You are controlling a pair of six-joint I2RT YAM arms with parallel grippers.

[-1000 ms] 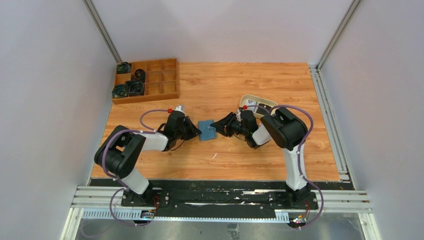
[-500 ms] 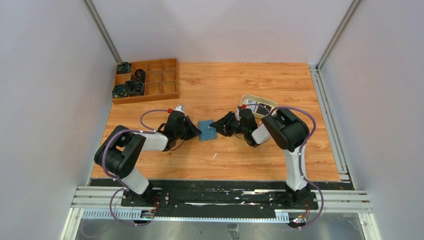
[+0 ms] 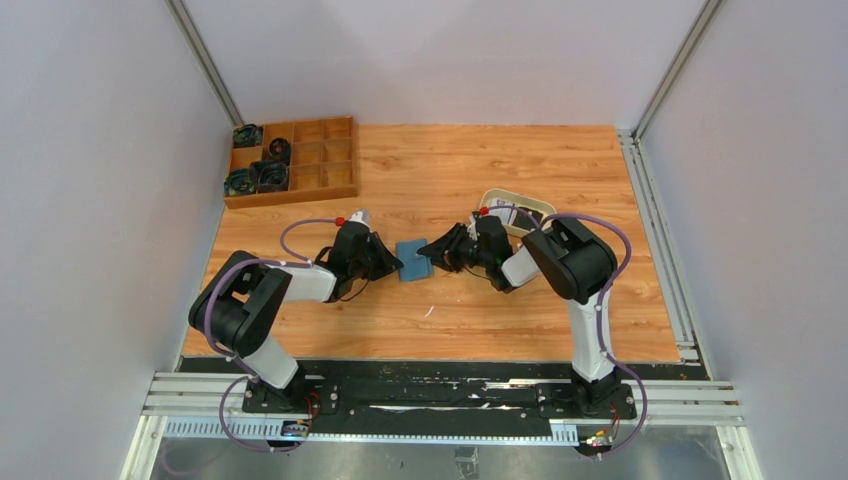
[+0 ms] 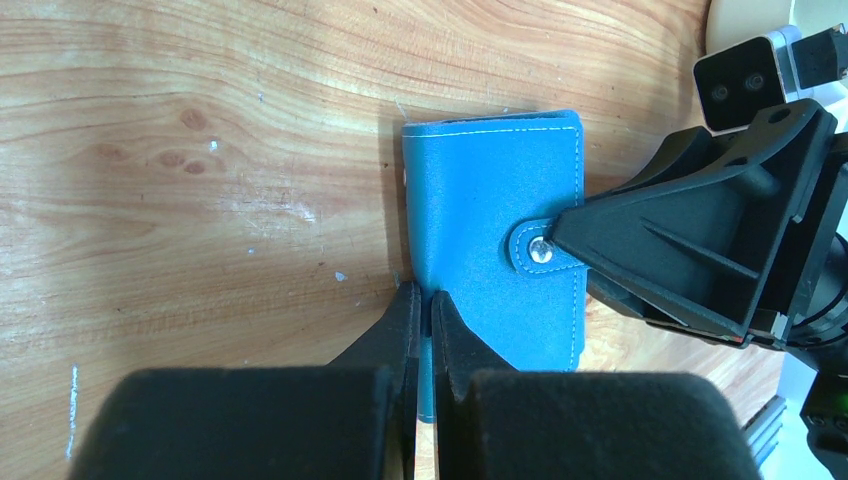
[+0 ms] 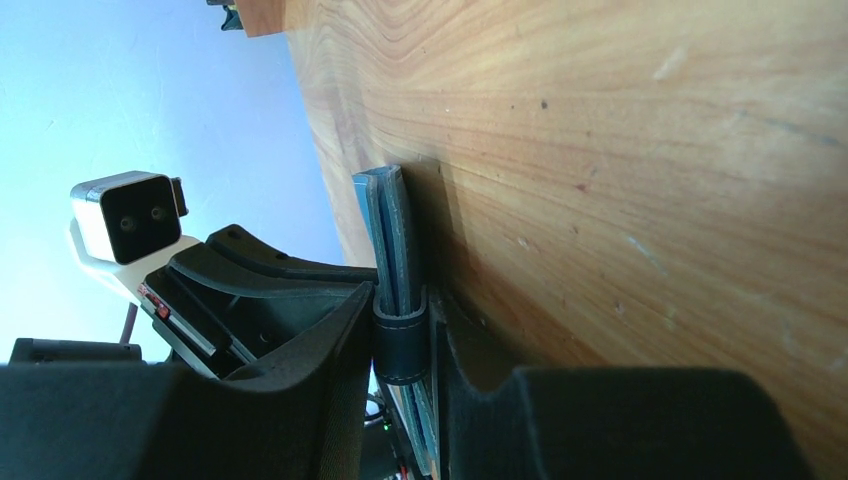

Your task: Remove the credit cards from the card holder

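The teal-blue card holder point(image 3: 413, 259) lies closed on the wood table between my two grippers. In the left wrist view the card holder point(image 4: 495, 240) shows its snap strap point(image 4: 535, 250) fastened. My left gripper point(image 4: 425, 300) is shut on the holder's near left edge. My right gripper point(image 5: 405, 320) comes from the right, its jaws closed around the dark strap point(image 5: 402, 345) and the holder's open edge point(image 5: 392, 230). In the top view the left gripper point(image 3: 397, 263) and the right gripper point(image 3: 430, 252) meet at the holder. No cards show; they are hidden inside.
A cream oval tray point(image 3: 540, 207) with something in it stands just behind the right wrist. A wooden compartment box point(image 3: 292, 160) holding dark parts sits at the back left. Grey walls close both sides.
My right gripper has slid a little to the left, onto the card holder's strap side. The left gripper and the holder have stayed in place.
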